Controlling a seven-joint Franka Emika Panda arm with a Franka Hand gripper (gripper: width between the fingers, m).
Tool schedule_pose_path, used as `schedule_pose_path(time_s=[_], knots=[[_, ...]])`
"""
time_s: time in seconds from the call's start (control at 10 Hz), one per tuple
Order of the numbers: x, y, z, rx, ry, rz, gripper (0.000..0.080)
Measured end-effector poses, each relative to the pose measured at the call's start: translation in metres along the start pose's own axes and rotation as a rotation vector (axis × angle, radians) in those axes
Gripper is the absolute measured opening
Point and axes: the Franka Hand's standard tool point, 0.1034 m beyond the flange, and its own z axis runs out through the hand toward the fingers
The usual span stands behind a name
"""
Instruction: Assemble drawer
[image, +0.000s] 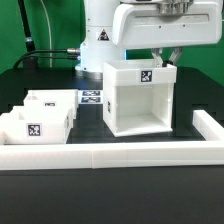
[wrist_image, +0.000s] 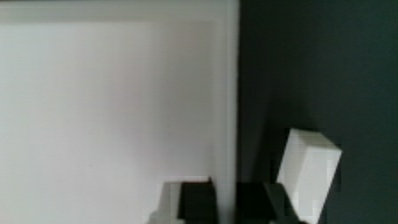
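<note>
Low wall (image: 120, 153); upright casing (image: 140, 95), mouth camera-ward

Casing (image: 140, 100): white, boxy, upright, open front facing the exterior camera, with a black-and-white square tag on its upper front band. It stands directly beneath the gripper (image: 167, 56), which is at its top right edge. Rear tray (image: 44, 103) and front tray (image: 33, 128): small, white, tagged, open upward, close together, well apart from the gripper, beyond the casing's side.

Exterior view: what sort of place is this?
Probably a robotics lab bench: a black table fenced by a low white border wall, white drawer parts carrying square tags, and a green backdrop behind the arm.
</note>
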Motion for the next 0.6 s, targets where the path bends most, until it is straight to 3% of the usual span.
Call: schedule_pose_path(time_s=[0.4, 0.6], knots=[[0.063, 0.021, -0.001, 0.002, 0.061, 0.026, 0.0038], [0.078, 0.026, -0.002, 0.001, 0.08, 0.012, 0.0038]])
